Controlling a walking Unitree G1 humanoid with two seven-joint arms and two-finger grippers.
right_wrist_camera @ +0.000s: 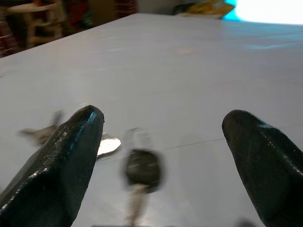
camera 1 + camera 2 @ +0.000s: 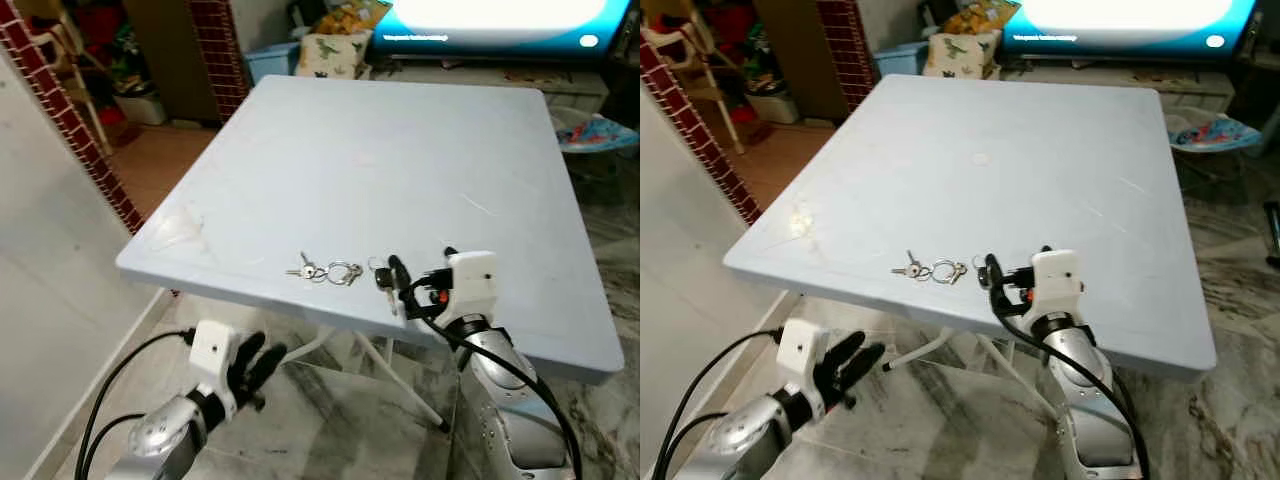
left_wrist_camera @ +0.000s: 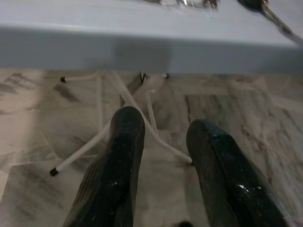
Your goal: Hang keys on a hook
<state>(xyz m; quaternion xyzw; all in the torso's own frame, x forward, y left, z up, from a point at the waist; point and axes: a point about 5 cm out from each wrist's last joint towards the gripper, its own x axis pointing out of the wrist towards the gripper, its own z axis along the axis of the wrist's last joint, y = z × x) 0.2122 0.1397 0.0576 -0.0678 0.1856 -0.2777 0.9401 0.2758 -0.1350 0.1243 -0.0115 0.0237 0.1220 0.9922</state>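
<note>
The bunch of keys lies near the front edge of the pale blue folding table. The right gripper, fingers spread wide, sits much higher than the black-headed key. To grasp cleanly, it should straddle that key before closing. The left gripper hangs in front of the table's near edge, slightly parted.

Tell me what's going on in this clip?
The robot stands at a pale grey square table with a bunch of small metal keys on rings lying near its front edge. The right gripper is over the table, much higher than the keys, fingers open, not yet gripping them. The left gripper is moving in front of the table's near edge.
</note>
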